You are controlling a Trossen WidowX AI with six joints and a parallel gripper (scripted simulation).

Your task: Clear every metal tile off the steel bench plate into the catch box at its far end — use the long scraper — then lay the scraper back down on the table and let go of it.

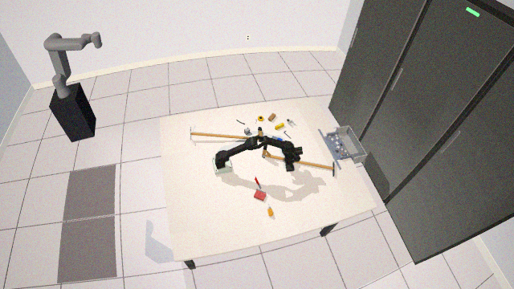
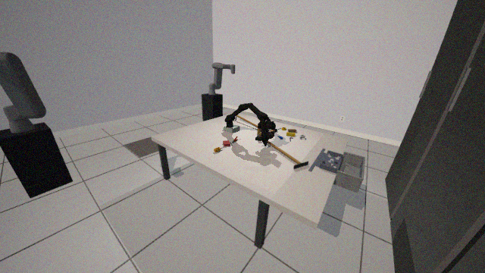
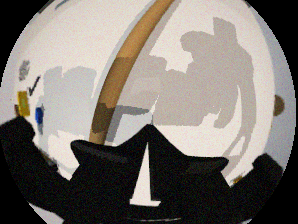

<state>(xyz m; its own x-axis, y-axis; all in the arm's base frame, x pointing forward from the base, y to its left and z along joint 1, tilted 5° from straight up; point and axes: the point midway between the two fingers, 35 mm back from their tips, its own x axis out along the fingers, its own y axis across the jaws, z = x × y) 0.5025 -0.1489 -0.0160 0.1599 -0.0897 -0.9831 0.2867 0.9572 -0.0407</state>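
My gripper (image 1: 290,167) (image 2: 266,144) (image 3: 149,127) points down, shut and empty, close beside the wooden handle (image 1: 311,164) (image 2: 285,152) (image 3: 127,55) of a long tool with a dark blade (image 1: 333,168) (image 2: 301,165). The handle runs past the left finger in the wrist view, not between the fingers. A second long wooden-handled tool (image 1: 218,135) (image 2: 246,121) with a thin head lies behind the arm. The steel plate (image 1: 328,144) (image 2: 321,159) at the table's far end carries several small pale and dark tiles. The grey catch box (image 1: 358,159) (image 2: 348,182) adjoins it; its contents are unclear.
A wooden support (image 1: 265,153) stands by the handle's near end. A yellow object (image 1: 279,126) (image 3: 23,103), a brown block (image 1: 272,117), a blue object (image 3: 39,115) and small tools lie on the handle's other side. A red box (image 1: 260,195) and an orange item (image 1: 270,211) lie nearer the front.
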